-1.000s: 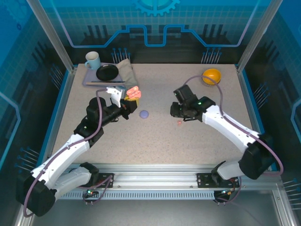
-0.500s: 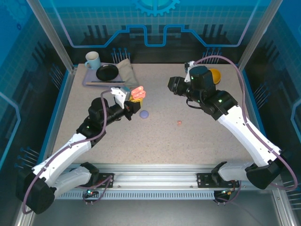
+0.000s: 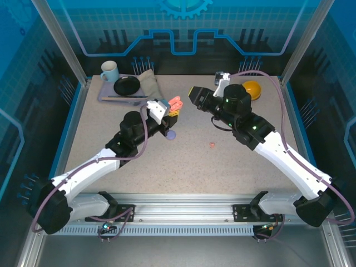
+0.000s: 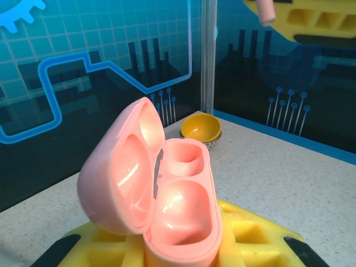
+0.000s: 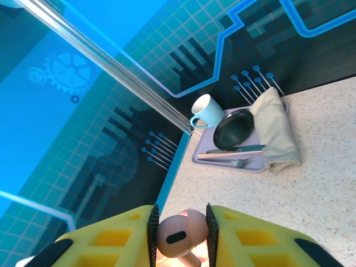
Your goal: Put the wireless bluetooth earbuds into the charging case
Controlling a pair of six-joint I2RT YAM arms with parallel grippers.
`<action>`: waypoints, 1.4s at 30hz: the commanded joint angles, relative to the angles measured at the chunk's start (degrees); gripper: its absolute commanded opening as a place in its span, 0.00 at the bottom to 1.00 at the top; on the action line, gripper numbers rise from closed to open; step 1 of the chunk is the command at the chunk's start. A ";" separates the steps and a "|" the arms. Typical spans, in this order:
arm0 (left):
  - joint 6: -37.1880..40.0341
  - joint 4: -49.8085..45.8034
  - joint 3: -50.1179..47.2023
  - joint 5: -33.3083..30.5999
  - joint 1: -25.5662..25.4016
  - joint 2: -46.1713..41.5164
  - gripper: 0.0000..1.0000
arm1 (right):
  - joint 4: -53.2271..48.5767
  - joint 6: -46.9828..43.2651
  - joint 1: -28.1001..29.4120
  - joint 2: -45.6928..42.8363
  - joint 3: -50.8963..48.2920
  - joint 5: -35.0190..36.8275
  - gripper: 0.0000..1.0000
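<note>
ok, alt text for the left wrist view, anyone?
An open salmon-pink plastic charging case, both wells empty and lid tipped left, sits clamped in the left claw. Behind it a small orange bowl rests on the speckled table; at top right the right claw holds a small pink plastic earbud.
</note>
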 commanded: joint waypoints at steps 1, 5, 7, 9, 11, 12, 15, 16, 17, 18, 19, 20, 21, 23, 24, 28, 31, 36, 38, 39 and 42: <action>2.46 5.05 3.28 -3.98 -0.58 1.85 0.00 | 9.43 2.59 2.02 -1.75 -3.33 3.37 0.31; 1.71 6.14 4.80 -5.67 -0.68 3.61 0.00 | 15.37 3.55 4.02 -2.47 -7.44 6.63 0.31; 1.12 6.18 5.35 -6.00 -0.65 4.19 0.00 | 18.25 3.78 4.79 -2.71 -9.24 8.12 0.31; 0.72 6.20 5.68 -6.21 -0.68 4.61 0.00 | 20.94 3.48 5.45 -2.68 -10.62 8.90 0.32; 0.10 6.20 5.90 -6.55 -0.69 4.90 0.00 | 23.07 2.38 6.12 -2.49 -11.76 9.27 0.32; -0.17 6.20 6.04 -6.51 -0.63 4.92 0.00 | 25.46 1.55 6.49 -2.35 -12.13 9.34 0.32; -0.88 6.20 6.23 -6.47 -0.61 5.09 0.00 | 29.31 -1.12 7.52 -1.69 -12.95 9.28 0.32; -1.05 6.13 6.33 -6.48 -0.69 5.10 0.00 | 30.31 -1.86 7.71 -1.54 -13.03 9.22 0.32; -1.18 5.95 6.50 -6.45 -0.61 5.17 0.00 | 31.47 -2.71 7.84 -1.24 -13.13 9.03 0.32; -1.35 5.79 6.60 -6.38 -0.64 5.19 0.00 | 31.95 -3.34 8.12 -0.92 -12.99 9.04 0.32; -1.48 5.57 6.74 -6.33 -0.66 5.26 0.00 | 32.17 -3.71 8.23 -0.52 -12.81 8.97 0.32; -1.55 5.47 6.91 -6.22 -0.63 5.27 0.00 | 32.55 -4.14 8.22 -0.08 -12.49 8.88 0.32; -1.76 5.32 7.00 -6.25 -0.62 5.29 0.00 | 33.00 -4.49 8.35 0.39 -12.45 8.84 0.32; -1.90 5.16 7.14 -6.17 -0.65 5.18 0.00 | 33.95 -4.91 8.37 1.30 -12.22 8.49 0.32; -1.90 4.96 7.26 -6.25 -0.66 5.20 0.00 | 34.40 -5.21 8.39 1.80 -12.14 8.47 0.32; -2.06 4.72 7.56 -6.05 -0.67 4.94 0.00 | 35.85 -5.89 8.46 3.58 -11.99 8.42 0.31; -2.16 4.47 7.75 -5.88 -0.64 4.92 0.00 | 36.29 -5.96 8.44 4.73 -11.51 8.23 0.31; -2.36 4.36 8.01 -5.60 -0.67 4.87 0.00 | 36.31 -5.88 8.28 5.98 -10.96 8.34 0.31; -2.34 4.35 8.10 -5.50 -0.66 4.80 0.00 | 36.32 -5.73 8.13 6.29 -10.83 8.23 0.31; -2.30 4.27 8.15 -5.41 -0.68 4.74 0.00 | 36.33 -5.61 8.11 6.54 -10.80 8.16 0.31; -2.34 4.01 8.32 -5.06 -0.65 4.66 0.00 | 36.24 -5.09 7.75 6.97 -10.79 7.95 0.31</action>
